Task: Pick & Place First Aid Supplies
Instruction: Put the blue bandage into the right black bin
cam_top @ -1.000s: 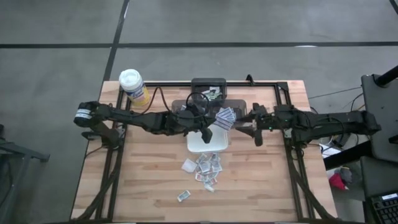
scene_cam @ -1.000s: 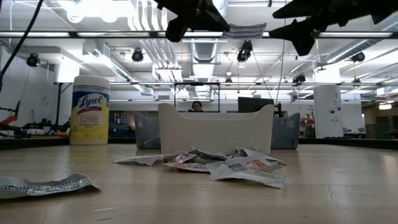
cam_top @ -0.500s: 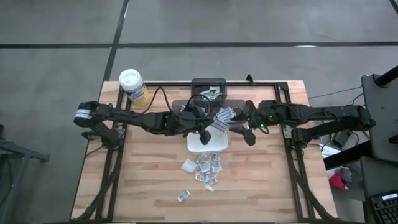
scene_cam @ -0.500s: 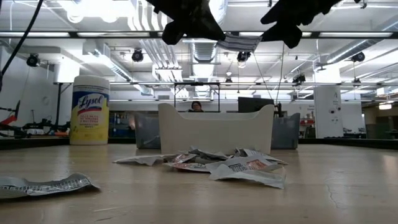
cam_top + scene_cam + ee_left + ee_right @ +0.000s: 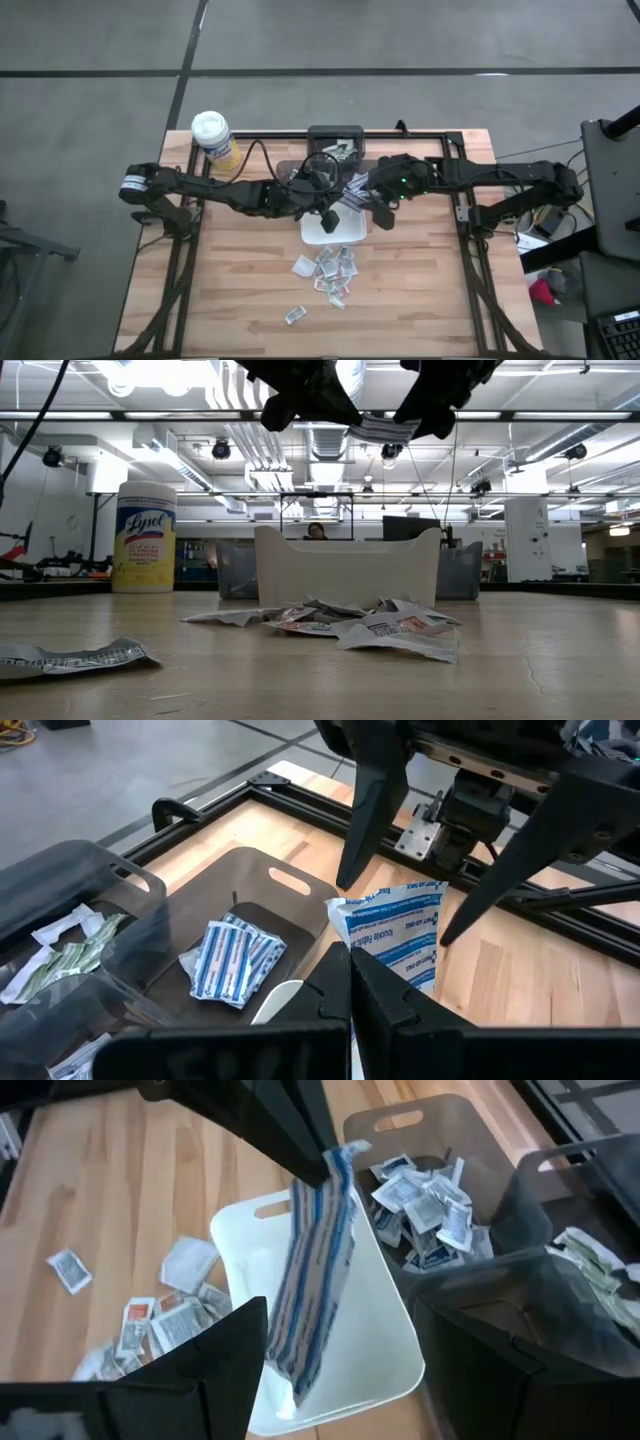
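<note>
High view: my right pincer (image 5: 377, 203), fingers spread, has moved in around the packet (image 5: 356, 187) that my left pincer (image 5: 336, 200) grips shut above the white dish (image 5: 335, 236); loose packets (image 5: 330, 270) remain on the counter (image 5: 240, 290).

Industrial lab, exposed ceiling ducts (image 5: 330, 440), strip lights (image 5: 180, 415), wooden workbench (image 5: 420, 290)

Two dark jointed arms, black cable looping over the left one.
</note>
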You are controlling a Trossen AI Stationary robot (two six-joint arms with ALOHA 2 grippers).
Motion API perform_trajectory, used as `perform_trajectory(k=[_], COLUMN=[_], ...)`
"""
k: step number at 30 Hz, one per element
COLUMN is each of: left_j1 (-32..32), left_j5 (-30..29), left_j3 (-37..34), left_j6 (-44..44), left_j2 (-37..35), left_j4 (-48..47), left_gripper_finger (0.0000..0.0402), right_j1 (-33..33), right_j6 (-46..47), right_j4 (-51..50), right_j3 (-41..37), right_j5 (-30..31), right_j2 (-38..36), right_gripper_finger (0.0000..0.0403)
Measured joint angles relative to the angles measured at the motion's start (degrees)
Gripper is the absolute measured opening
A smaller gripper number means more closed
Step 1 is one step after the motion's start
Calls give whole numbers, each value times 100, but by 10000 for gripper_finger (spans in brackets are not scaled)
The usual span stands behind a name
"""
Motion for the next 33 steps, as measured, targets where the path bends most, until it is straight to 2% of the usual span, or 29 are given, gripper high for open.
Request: perform_trajectory(k=[7,14,19,33], left_j1=[0,0,0,-4], left_j5=[-17,-59,-57,-52], left_j3=[-1,-2,-2,-7], left_j6=[-1,-2,42,42], left_j2=[0,0,0,0], left_j4=[-85,-85,-96,-234], left_gripper_finger=[0,0,0,0], right_j1=[-6,-10,-67,-194], right_j6=[-373,-395,-404,-384], right_j4=[-569,-753,-754,-745], right_j3=[598,839,873,873], right_j5=[-6,-103,-300,-347], right_j2=[504,915,1049,943], right_gripper_finger=[240,205,167,42])
